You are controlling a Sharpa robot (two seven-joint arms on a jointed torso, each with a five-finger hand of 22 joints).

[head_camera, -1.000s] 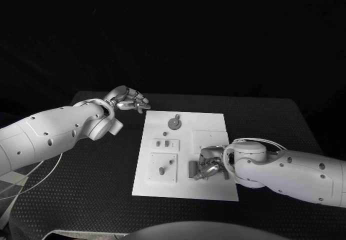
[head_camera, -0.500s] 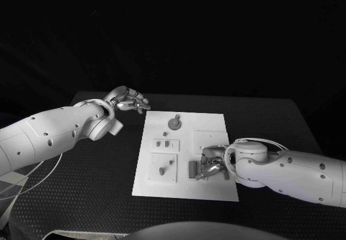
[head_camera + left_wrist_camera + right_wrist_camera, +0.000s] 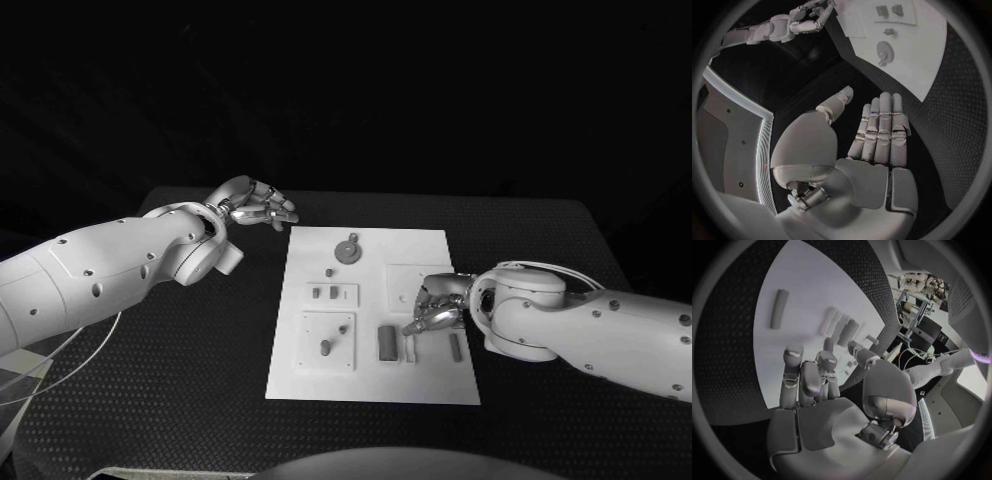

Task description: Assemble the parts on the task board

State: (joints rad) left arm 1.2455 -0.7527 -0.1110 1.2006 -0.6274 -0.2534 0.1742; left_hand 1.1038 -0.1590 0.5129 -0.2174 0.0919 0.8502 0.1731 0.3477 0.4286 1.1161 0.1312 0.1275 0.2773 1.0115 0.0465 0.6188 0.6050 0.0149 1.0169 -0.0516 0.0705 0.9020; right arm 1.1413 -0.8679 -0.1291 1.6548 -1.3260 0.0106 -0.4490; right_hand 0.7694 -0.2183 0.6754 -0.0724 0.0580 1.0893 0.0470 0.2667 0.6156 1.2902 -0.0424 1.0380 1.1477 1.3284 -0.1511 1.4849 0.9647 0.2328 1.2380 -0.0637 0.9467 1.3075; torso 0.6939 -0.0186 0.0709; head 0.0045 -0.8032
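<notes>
Right hand [image 3: 437,308] empty, fingers loosely spread, above the white board's [image 3: 433,385] right side by two grey bars [image 3: 389,342]. Farther, more parts [image 3: 348,246] stand on the board. Left hand [image 3: 257,204] empty, fingers apart, off its far left corner.

I see a black counter [image 3: 188,400] with a fine dotted texture, its far edge meeting plain darkness with no wall visible. The right wrist view catches a lit room at its rim: metal racks [image 3: 912,287] and a dark monitor [image 3: 928,331], blurred.
</notes>
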